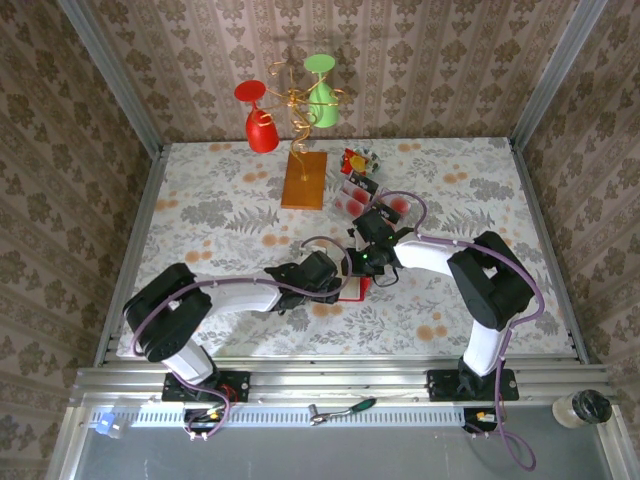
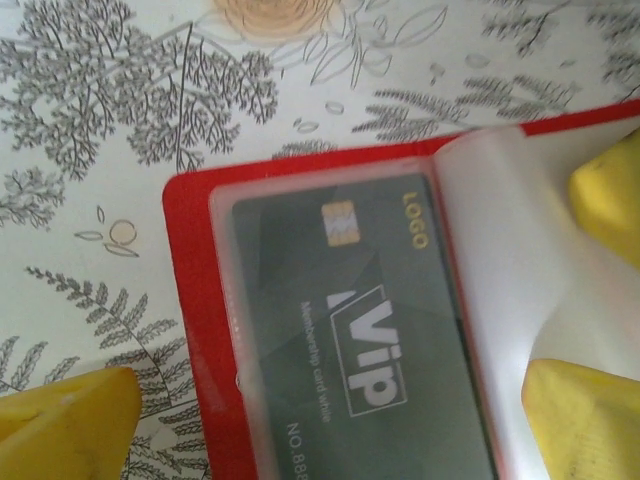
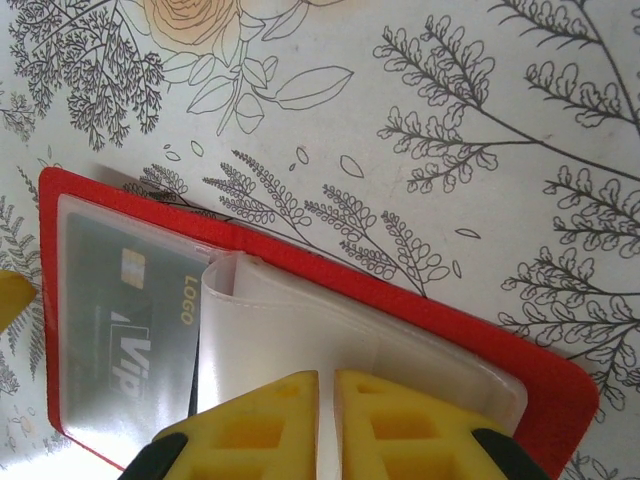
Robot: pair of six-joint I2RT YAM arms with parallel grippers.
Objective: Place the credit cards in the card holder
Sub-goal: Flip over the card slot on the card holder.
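Note:
The red card holder lies open on the flowered table, just ahead of both grippers. A dark grey card marked VIP sits in its left clear pocket. My right gripper is shut on a translucent inner leaf of the holder and lifts it into a curl. My left gripper stands wide open over the holder's left half, one finger on each side of that half. Loose credit cards, whitish-pink with a black band, lie further back on the table.
An orange-brown wooden slab with a gold wire stand carrying a red and a green glass stands at the back middle. A small red-and-yellow wrapper lies beside it. Patterned walls close in the table on three sides.

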